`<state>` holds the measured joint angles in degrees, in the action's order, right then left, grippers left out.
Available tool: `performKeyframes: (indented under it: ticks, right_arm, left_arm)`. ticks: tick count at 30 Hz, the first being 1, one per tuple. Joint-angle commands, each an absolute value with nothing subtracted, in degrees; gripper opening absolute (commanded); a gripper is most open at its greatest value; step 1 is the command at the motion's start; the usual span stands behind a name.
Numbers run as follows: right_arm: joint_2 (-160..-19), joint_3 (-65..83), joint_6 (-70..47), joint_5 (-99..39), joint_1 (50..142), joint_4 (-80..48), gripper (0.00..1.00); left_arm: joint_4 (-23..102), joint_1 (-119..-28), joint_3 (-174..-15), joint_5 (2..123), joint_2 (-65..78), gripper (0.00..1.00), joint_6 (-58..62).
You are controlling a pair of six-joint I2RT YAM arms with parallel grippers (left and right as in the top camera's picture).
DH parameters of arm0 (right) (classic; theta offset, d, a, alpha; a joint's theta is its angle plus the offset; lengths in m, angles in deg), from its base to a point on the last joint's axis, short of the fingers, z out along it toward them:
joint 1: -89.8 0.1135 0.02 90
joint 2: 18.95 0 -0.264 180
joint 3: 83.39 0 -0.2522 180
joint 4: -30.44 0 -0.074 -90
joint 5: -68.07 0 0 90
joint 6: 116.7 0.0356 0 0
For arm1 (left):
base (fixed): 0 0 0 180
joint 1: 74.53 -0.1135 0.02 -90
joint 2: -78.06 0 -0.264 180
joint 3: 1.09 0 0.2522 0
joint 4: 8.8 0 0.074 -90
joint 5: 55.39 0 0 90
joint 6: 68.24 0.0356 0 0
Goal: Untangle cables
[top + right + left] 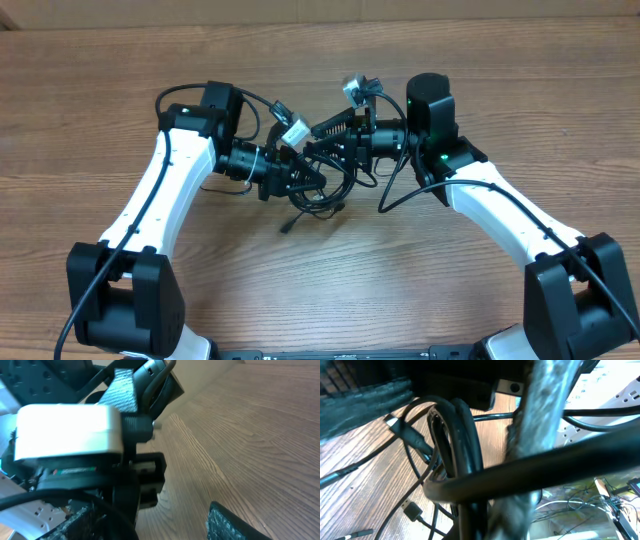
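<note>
Wood-grain table [320, 290] underneath, white pwr strip [612, 387] past the edge, misc wires [565, 506] in bg.

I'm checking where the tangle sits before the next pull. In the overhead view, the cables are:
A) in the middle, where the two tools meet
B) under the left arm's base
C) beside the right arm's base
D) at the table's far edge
A: the cables bunch just below the left tool and the right tool, which meet mid-view.

Reaches inward from both sides, wrists nearly meeting. Holds left gripper [303, 180] fully closed. Holds right gripper [326, 140] with jaws parted.
</note>
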<state>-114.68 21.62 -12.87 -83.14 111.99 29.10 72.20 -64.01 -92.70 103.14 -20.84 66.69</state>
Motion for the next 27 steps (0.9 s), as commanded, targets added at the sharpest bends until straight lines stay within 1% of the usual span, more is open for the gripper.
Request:
performKeyframes:
  ticks: [1,4,6,10,11,14,20,23,27]
  right_arm:
    - [-112.9,20.2,-11.4,-79.3,113.1,29.5,0.62]
    - [-112.9,20.2,-11.4,-77.5,113.2,29.5,0.51]
    - [-112.9,20.2,-10.0,-75.8,113.2,29.5,0.37]
    - [-112.9,20.2,-4.0,-70.3,112.6,29.5,0.06]
    - [-112.9,20.2,-3.5,-69.4,112.5,29.5,0.04]
    - [-112.9,20.2,-3.5,-65.6,112.5,27.9,0.04]
    - [-112.9,20.2,-4.3,-47.5,111.4,19.4,0.04]
    - [-112.9,20.2,-4.6,-40.7,108.1,17.5,0.04]
    - [-112.9,20.2,-4.6,-37.4,100.5,16.6,0.04]
  left_arm:
    - [71.8,-62.2,-92.6,104.5,-20.5,0.04,65.9]
    - [71.2,-61.3,-92.6,103.9,-20.5,0.04,65.9]
    - [71.1,-61.1,-92.6,103.1,-20.5,0.04,65.9]
    - [71.1,-61.1,-92.6,103.1,-20.5,0.04,65.9]
    - [71.1,-61.1,-92.6,103.1,-20.5,0.04,65.9]
    - [71.1,-61.1,-92.6,104.1,-20.5,0.04,65.9]
    - [71.2,-61.2,-92.6,107.3,-20.5,0.04,65.9]
    - [71.9,-61.2,-92.6,107.8,-20.5,0.04,66.0]
    - [75.9,-61.2,-92.6,108.0,-20.4,0.04,69.9]
